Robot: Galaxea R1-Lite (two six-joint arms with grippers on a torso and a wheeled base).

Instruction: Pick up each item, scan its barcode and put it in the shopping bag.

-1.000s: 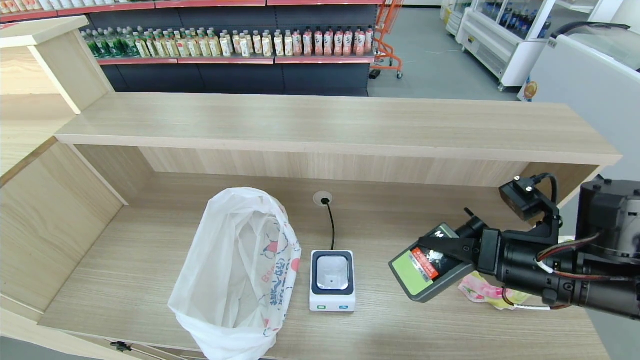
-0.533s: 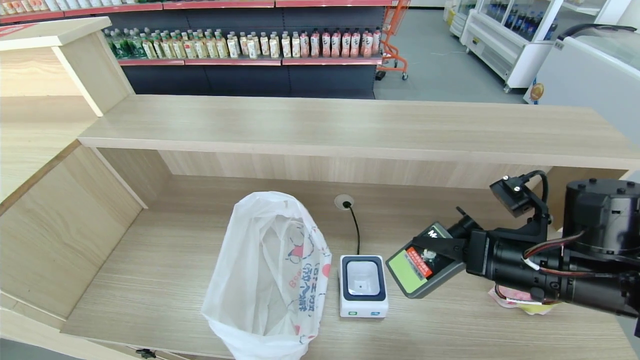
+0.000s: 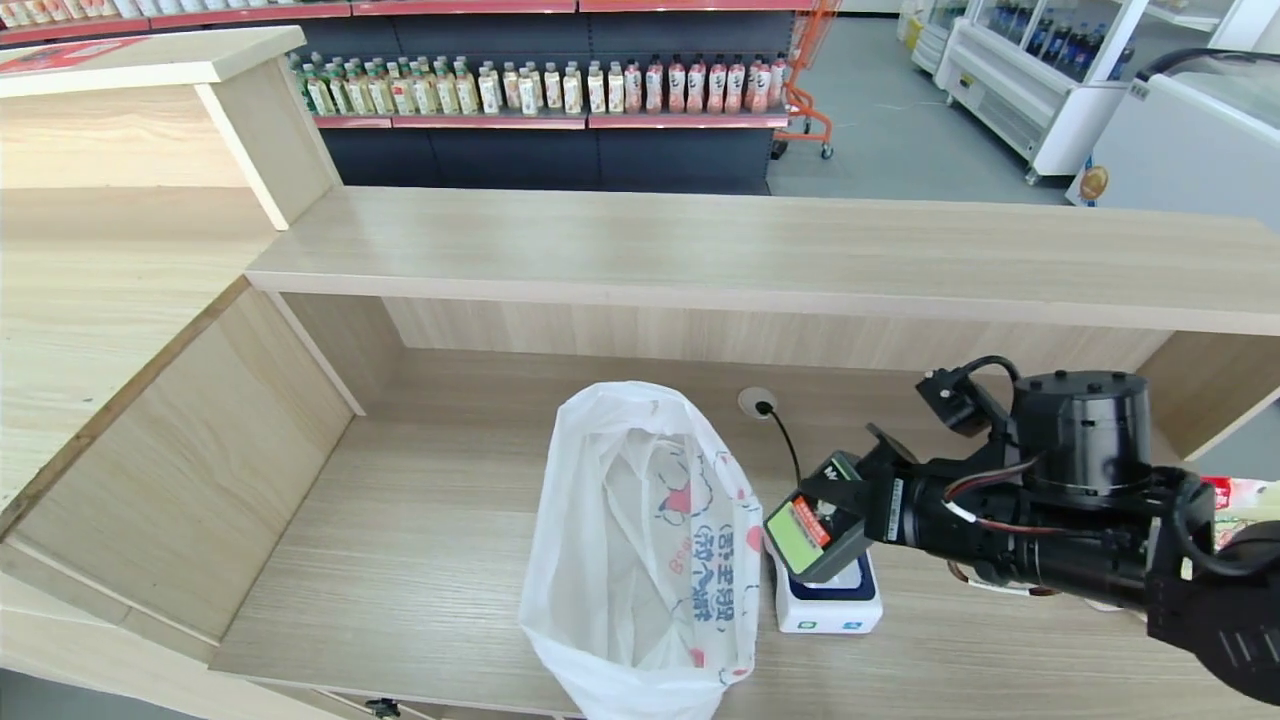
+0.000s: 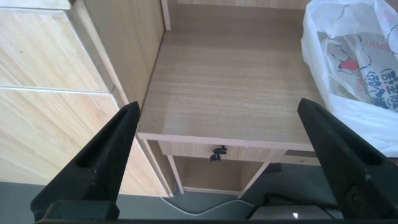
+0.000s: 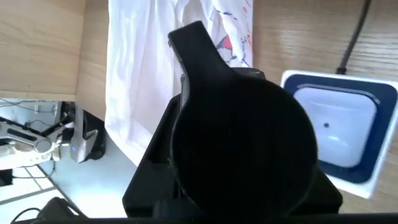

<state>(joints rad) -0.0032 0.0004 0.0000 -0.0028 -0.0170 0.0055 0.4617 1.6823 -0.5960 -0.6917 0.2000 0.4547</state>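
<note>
My right gripper [image 3: 835, 490] is shut on a dark grey box [image 3: 800, 535] with a green and red label. It holds the box tilted just above the white barcode scanner [image 3: 830, 605], covering part of the scanner's window. The white plastic shopping bag [image 3: 640, 540] stands open right beside the scanner, on its left. In the right wrist view the box [image 5: 236, 143] is a dark shape in front of the scanner [image 5: 348, 124] and the bag [image 5: 143, 74]. My left gripper [image 4: 217, 109] hangs open off the counter's front edge, with the bag [image 4: 354, 68] off to one side.
The scanner's black cable runs back to a hole [image 3: 757, 403] in the counter. A red and white packet [image 3: 1240, 495] lies at the far right, behind my right arm. A raised wooden ledge [image 3: 700, 250] and a side wall [image 3: 200, 420] bound the counter. Bare counter [image 3: 400, 540] lies left of the bag.
The head camera has swung left, shifting the whole scene right. My right gripper has carried the box leftward, from beside the scanner to above it.
</note>
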